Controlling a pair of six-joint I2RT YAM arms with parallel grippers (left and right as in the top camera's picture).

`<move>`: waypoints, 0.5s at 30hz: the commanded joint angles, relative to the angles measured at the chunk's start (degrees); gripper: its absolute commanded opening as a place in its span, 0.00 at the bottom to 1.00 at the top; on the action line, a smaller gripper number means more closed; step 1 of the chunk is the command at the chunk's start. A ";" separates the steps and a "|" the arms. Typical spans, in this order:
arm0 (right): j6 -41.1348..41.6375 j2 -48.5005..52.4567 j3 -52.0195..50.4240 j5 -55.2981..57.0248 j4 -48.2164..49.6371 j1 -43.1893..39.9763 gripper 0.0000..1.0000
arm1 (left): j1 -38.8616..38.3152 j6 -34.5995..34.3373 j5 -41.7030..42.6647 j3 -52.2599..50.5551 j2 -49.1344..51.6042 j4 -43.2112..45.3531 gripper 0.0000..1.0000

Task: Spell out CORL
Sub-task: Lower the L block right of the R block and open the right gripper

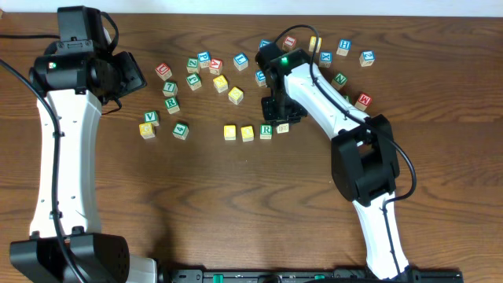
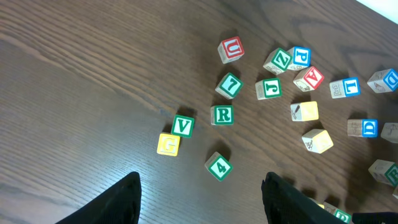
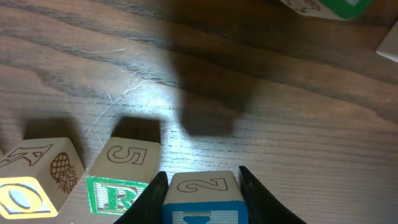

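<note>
The right hand [image 3: 202, 176] is clamped on the blue-topped cube [image 3: 200, 208], 1 finger on each side. It holds the cube just beside the green R cube [image 1: 266, 130], which ends a row with the first yellow cube [image 1: 229, 132] and the second yellow cube [image 1: 247, 133] on the wooden surface [image 1: 236, 204]. The left hand [image 2: 202, 205] hovers with its fingers apart above loose cubes [image 2: 224, 114], well apart from that row.

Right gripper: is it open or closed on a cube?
Shut on the blue cube: the right wrist view shows both fingers against its sides.
</note>
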 commanded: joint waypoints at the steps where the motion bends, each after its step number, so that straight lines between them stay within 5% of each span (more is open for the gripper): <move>1: 2.34 0.46 -0.35 2.36 0.15 0.39 0.29 | 0.09 1.01 -0.74 -0.44 0.39 -0.02 0.61; 15: 4.46 0.46 -3.52 2.36 3.15 0.83 0.27 | 0.09 1.01 -0.74 -0.44 0.39 -0.02 0.61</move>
